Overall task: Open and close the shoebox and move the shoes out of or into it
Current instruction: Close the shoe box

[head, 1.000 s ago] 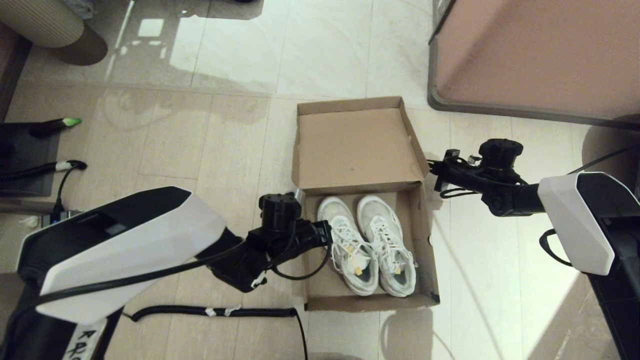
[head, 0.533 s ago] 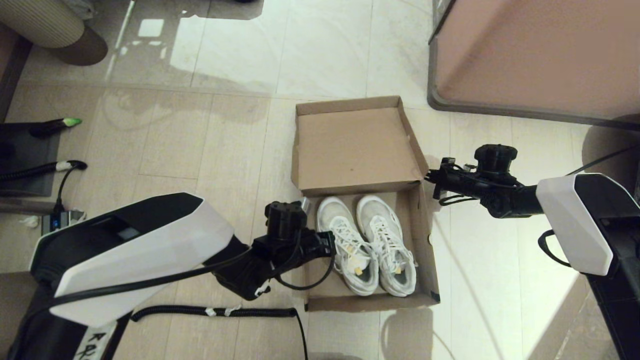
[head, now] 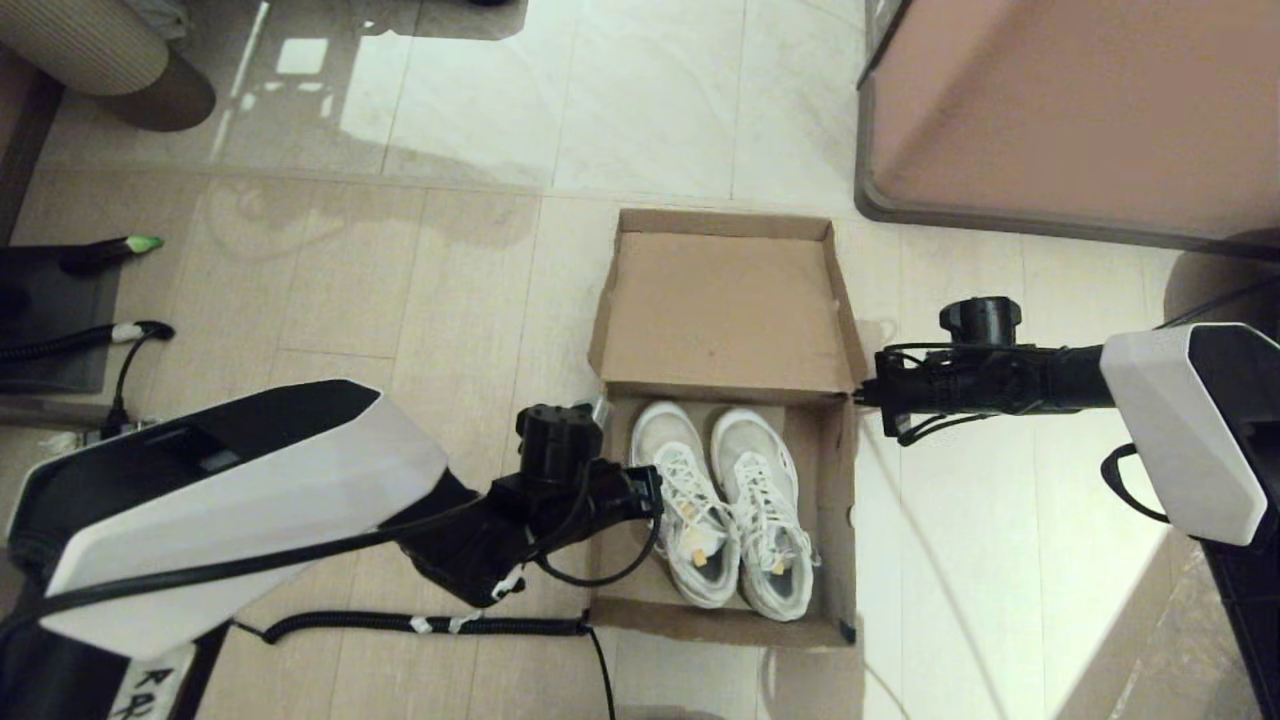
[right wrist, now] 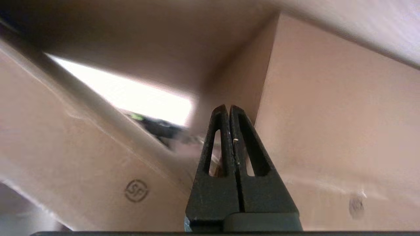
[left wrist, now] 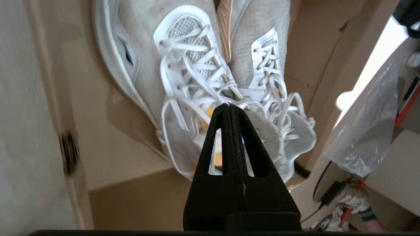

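shoebox (head: 727, 310) now shifted; 2 shoes (head: 725, 505) inside; both pincers pressed together, empty.

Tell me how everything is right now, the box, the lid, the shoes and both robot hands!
Shoebox: open, on the floor.
Lid: flipped back, inside facing up.
Shoes: both inside the shoebox, side by side, laces tied loosely.
Left gripper: shut, empty, over the shoes.
Right gripper: shut, empty, at the shoebox's right side by the lid hinge.

A domestic interior is suggested by glossy beige floor tiles (head: 480, 270), a pinkish-tan furniture block with grey rim (head: 1070, 110), and a ribbed upholstered piece (head: 80, 45).
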